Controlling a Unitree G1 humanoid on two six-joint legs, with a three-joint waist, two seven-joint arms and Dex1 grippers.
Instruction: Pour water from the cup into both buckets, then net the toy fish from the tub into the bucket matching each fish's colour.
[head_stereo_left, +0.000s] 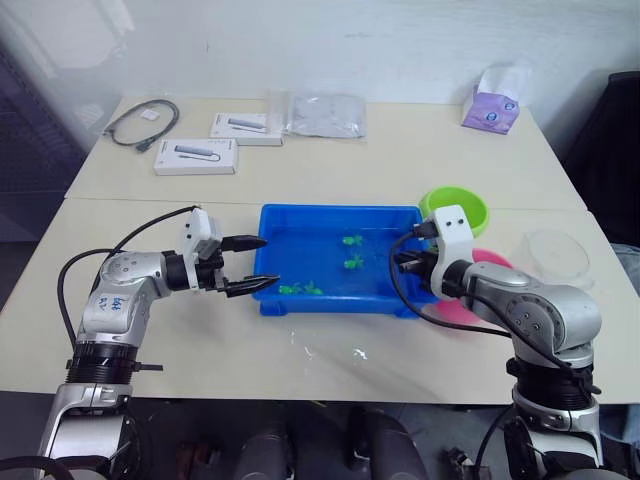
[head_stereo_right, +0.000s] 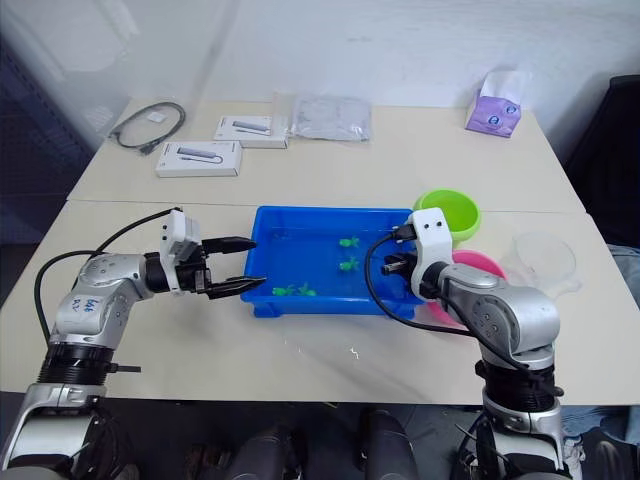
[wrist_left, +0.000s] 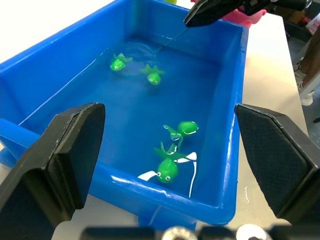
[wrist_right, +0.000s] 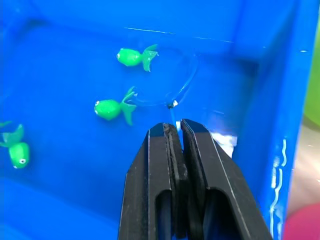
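— Where does your tub (head_stereo_left: 300, 222) sit?
— Mid-table before you, four toy fish (wrist_left: 168, 170) in it. Both buckets (head_stereo_left: 475, 212) stand at its right end, one behind the other, with the cup (head_stereo_left: 556, 256) further right.
— And behind?
— Two boxes (head_stereo_left: 195, 156), a cable (head_stereo_left: 140, 122), a bag (head_stereo_left: 325, 114) and, far right, your tissue pack (head_stereo_left: 492, 105).

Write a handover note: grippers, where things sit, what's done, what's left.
Left gripper: open, empty, at the tub's left end.
Right gripper: shut on the net handle, hoop down in the tub water near two green fish.
Four green fish in the tub; no pink fish visible there.
Green bucket and pink bucket stand right of the tub, behind the right arm; contents not visible. Cup sits further right.
Done: cup set aside, net picked up; whether the buckets hold water can't be seen.
Left: net the four green fish into the green bucket.
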